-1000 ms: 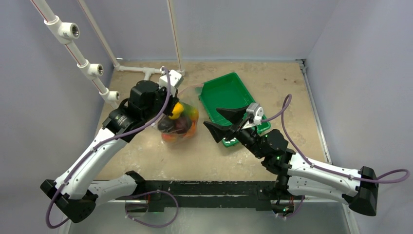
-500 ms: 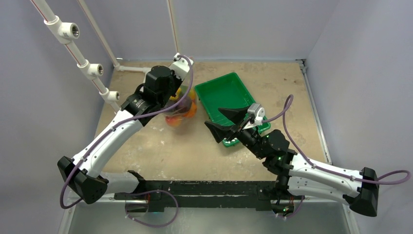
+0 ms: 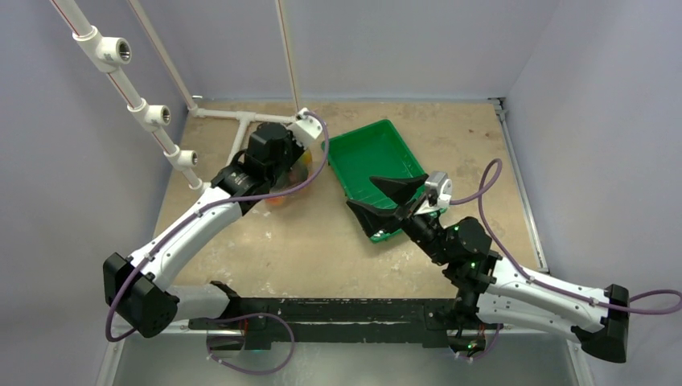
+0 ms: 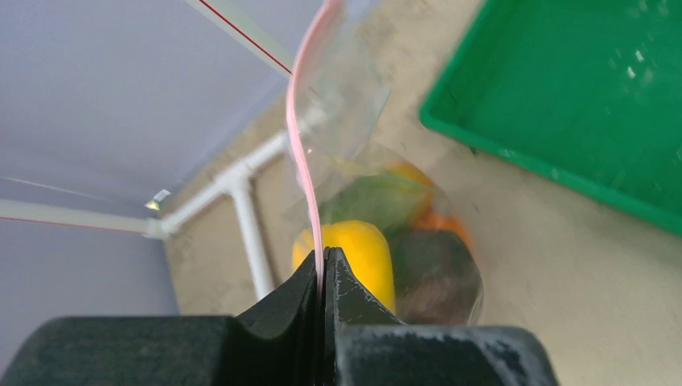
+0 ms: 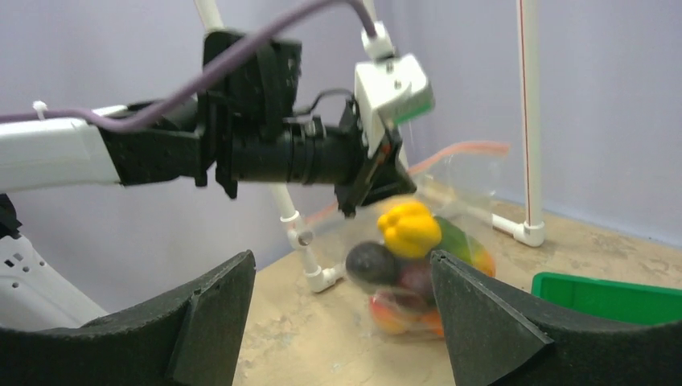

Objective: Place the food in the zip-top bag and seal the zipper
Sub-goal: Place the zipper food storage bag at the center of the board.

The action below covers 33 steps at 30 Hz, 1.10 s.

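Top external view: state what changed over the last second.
The left gripper, shut on the zipper, carried the zip-top bag of food toward the table's far edge. The right gripper drifted slightly rightward, open and empty as before. The green tray stayed put.

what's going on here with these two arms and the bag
The left pincer is shut on the zipper, the pink strip along the mouth of the zip-top bag, holding the bag up by that edge. The food, a yellow pepper among it, is inside the bag. The right pincer is open and holds nothing, hovering above the near end of the green tray. Whether the zipper is sealed all along cannot be told.
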Motion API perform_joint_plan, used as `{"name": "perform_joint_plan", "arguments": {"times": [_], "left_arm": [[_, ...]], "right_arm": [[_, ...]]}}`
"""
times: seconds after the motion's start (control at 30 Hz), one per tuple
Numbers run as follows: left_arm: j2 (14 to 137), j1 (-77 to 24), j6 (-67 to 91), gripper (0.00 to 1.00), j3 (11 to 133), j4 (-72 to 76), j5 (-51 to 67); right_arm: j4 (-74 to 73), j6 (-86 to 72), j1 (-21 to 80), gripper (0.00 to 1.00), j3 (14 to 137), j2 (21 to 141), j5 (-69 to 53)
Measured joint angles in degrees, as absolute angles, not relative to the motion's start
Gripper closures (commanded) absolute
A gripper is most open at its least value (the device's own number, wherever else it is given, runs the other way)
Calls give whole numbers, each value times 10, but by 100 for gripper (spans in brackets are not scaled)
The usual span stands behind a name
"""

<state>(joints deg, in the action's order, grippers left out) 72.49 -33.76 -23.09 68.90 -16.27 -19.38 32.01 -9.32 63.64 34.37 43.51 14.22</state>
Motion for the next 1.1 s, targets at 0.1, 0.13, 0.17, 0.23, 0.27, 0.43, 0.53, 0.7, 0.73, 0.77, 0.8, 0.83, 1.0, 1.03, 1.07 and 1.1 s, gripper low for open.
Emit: {"name": "perform_joint_plan", "arguments": {"times": [0.1, 0.13, 0.17, 0.23, 0.27, 0.43, 0.53, 0.7, 0.73, 0.77, 0.8, 0.83, 1.0, 1.03, 1.07, 1.1], "left_arm": [[722, -340, -201, 100, 648, -181, -167], [722, -342, -189, 100, 640, -187, -162], [722, -344, -173, 100, 630, -195, -154], [722, -350, -143, 100, 618, -209, -141], [721, -355, -126, 100, 609, -209, -133], [687, -407, -51, 100, 549, -206, -100], [662, -437, -9, 100, 526, -206, -76], [630, -456, 58, 100, 480, -197, -62], [620, -460, 72, 100, 465, -193, -62], [610, -462, 88, 100, 449, -189, -63], [600, -463, 103, 100, 434, -186, -64], [592, -465, 115, 100, 421, -183, -66], [571, -477, 182, 100, 355, -154, -76], [574, -479, 192, 100, 347, -148, -79], [578, -481, 199, 100, 343, -144, -81], [585, -484, 206, 100, 341, -142, -85]], "right_arm": [[314, -102, 636, 16, 339, 417, 155], [313, -105, 636, 16, 335, 410, 157], [311, -109, 636, 16, 332, 404, 160], [307, -114, 636, 16, 330, 398, 168], [305, -117, 637, 16, 330, 397, 172], [289, -133, 636, 15, 329, 393, 195], [276, -146, 637, 15, 324, 381, 214], [259, -171, 637, 14, 323, 367, 246], [254, -177, 637, 14, 323, 364, 251], [249, -183, 637, 14, 323, 361, 259], [247, -188, 637, 14, 321, 358, 262], [246, -194, 637, 14, 319, 354, 265], [244, -220, 637, 14, 302, 353, 275], [244, -225, 637, 14, 300, 357, 275], [244, -229, 637, 14, 298, 361, 273], [244, -232, 637, 14, 297, 365, 272]]}}
